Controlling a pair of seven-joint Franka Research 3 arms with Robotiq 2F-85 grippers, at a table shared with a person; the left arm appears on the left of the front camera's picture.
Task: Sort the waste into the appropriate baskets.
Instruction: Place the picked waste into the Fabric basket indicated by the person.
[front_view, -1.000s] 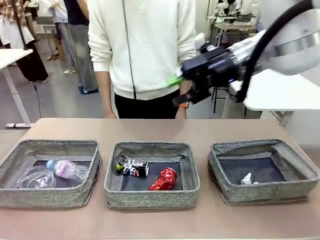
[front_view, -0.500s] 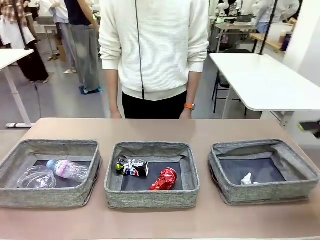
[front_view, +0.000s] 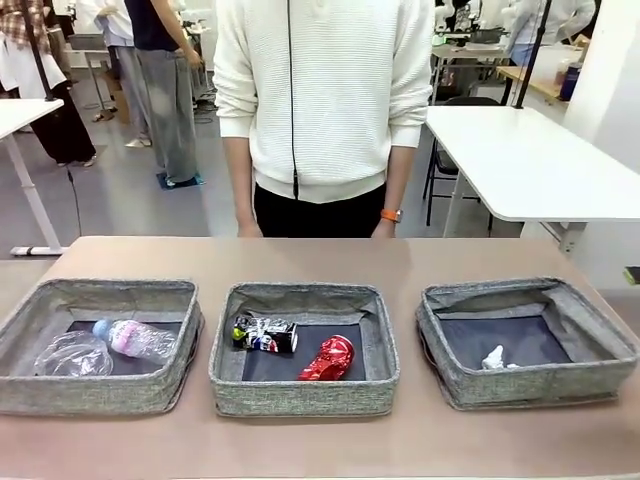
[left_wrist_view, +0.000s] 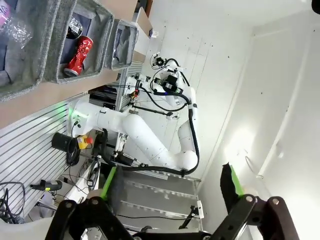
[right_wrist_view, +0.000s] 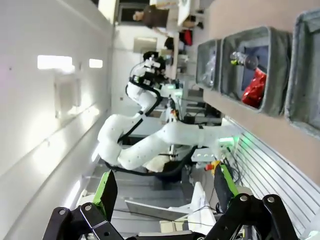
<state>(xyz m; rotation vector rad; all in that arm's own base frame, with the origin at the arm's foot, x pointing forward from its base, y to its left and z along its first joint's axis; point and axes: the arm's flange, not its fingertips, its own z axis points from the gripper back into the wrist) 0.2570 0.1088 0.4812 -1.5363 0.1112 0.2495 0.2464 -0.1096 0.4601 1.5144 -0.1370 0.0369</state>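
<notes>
Three grey woven baskets stand in a row on the table. The left basket (front_view: 100, 395) holds a clear plastic bottle (front_view: 135, 338) and a clear cup (front_view: 72, 355). In the middle basket (front_view: 300, 395) lie a crushed dark can (front_view: 265, 333) and a dented red can (front_view: 328, 358). A white paper wad (front_view: 493, 358) rests in the right basket (front_view: 530, 385). My left gripper (left_wrist_view: 170, 182) is open and empty, pulled back off the table's near side, with the red can (left_wrist_view: 80, 50) far off. My right gripper (right_wrist_view: 165, 190) is likewise open and empty, far from the baskets (right_wrist_view: 280, 65).
A person in a white sweater (front_view: 325, 100) stands at the table's far edge, hands down. A white side table (front_view: 540, 160) is behind on the right. Bare tabletop (front_view: 320, 260) runs between the baskets and the person.
My right arm, which reached across the upper right of the front view a second ago, has withdrawn out of that view. The person has shifted slightly to the right. The waste has not moved.
</notes>
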